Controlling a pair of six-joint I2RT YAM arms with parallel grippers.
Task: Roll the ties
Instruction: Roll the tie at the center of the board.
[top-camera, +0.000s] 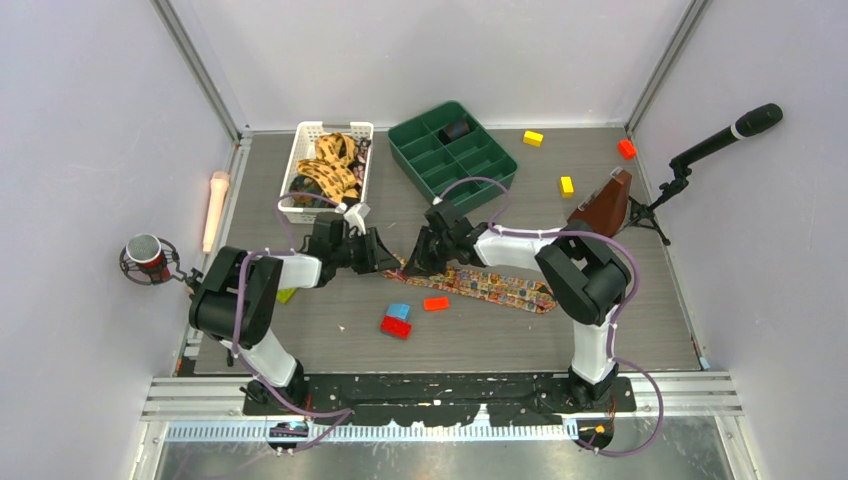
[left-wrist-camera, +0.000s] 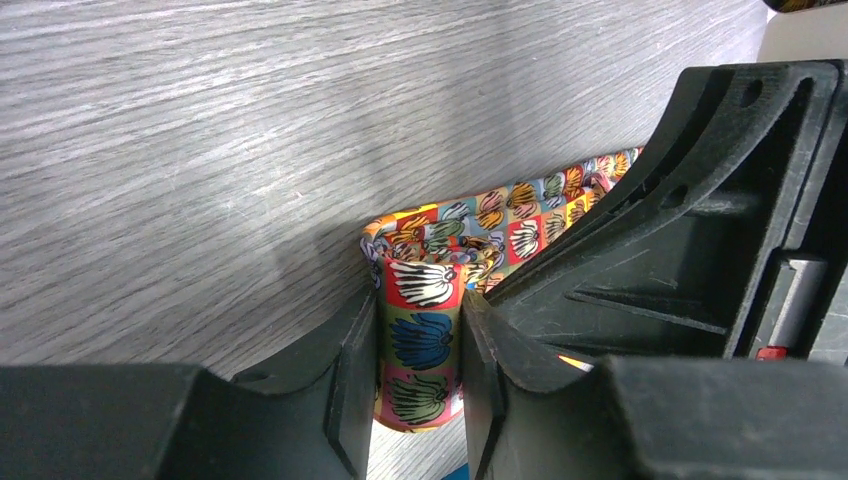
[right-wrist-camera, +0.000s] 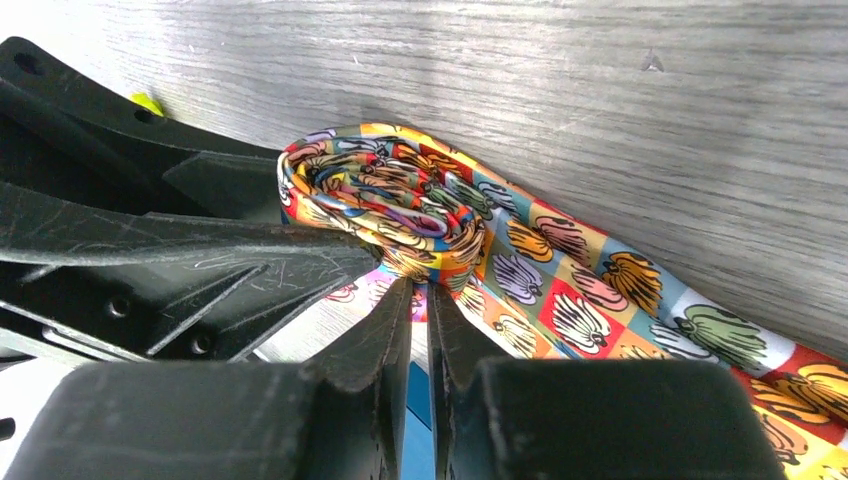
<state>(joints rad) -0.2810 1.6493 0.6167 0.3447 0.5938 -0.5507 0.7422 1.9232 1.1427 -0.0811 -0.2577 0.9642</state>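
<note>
Snugly, left tool on tie

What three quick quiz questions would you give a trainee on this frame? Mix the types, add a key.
1. True or false: the multicoloured patterned fabric necktie is fully rolled.
2. What lies in the white plastic basket? A) orange-and-tan patterned ties B) spoons C) nothing
3. Fill in: the fingers of the left gripper flank the necktie's ____ end.
Key: 1 false, a length lies flat; 2 A; 3 rolled.
</note>
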